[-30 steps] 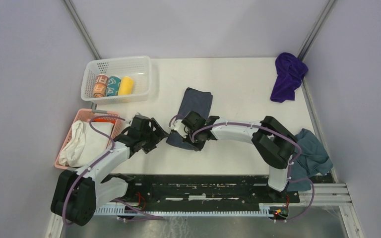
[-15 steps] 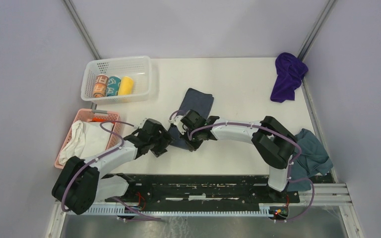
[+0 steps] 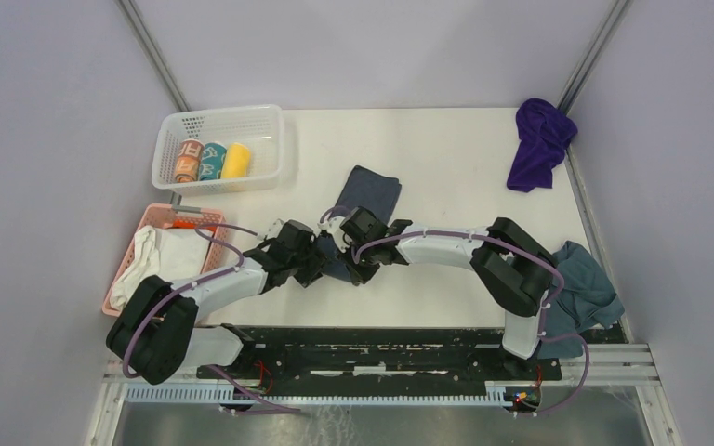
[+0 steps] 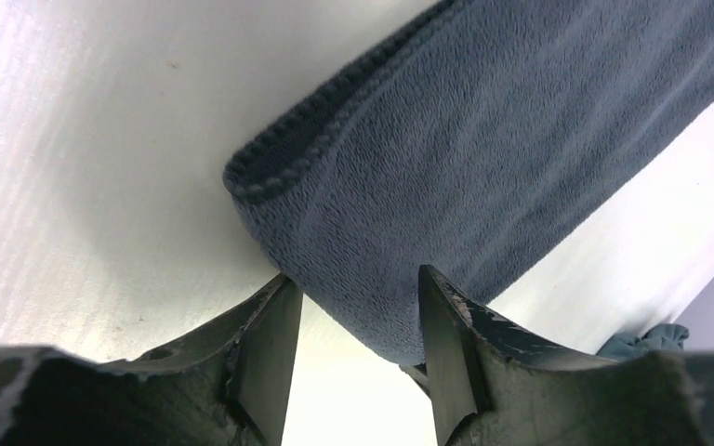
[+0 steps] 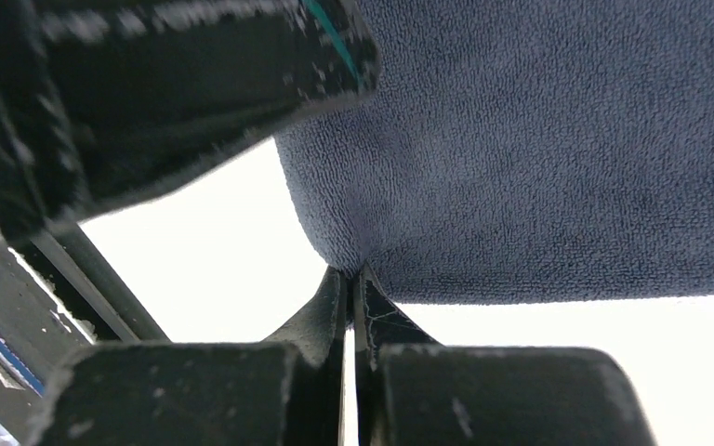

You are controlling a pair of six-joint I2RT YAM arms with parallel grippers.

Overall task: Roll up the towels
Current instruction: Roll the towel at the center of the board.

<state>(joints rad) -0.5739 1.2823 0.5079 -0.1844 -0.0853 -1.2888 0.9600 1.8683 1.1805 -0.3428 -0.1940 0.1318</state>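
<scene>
The dark slate-grey towel (image 3: 369,193) lies folded in a long strip at mid-table. My right gripper (image 3: 351,258) is shut on its near edge, and the right wrist view shows the cloth (image 5: 539,139) pinched between the closed tips (image 5: 351,277). My left gripper (image 3: 316,265) is open at the towel's near left corner. In the left wrist view the towel's folded end (image 4: 483,158) sits between the spread fingers (image 4: 358,311). The deep purple towel (image 3: 539,139) lies crumpled at the far right corner, away from both grippers.
A white basket (image 3: 218,113) at the back left holds three rolled towels. A pink basket (image 3: 149,216) at the left holds a white cloth bundle (image 3: 163,269). A teal-grey cloth (image 3: 586,288) lies by the right arm's base. The left gripper's body (image 5: 149,93) crowds the right wrist view.
My left gripper has moved right from beside the pink basket to the grey towel's near end, close to the right gripper. The right gripper has stayed shut on the towel.
</scene>
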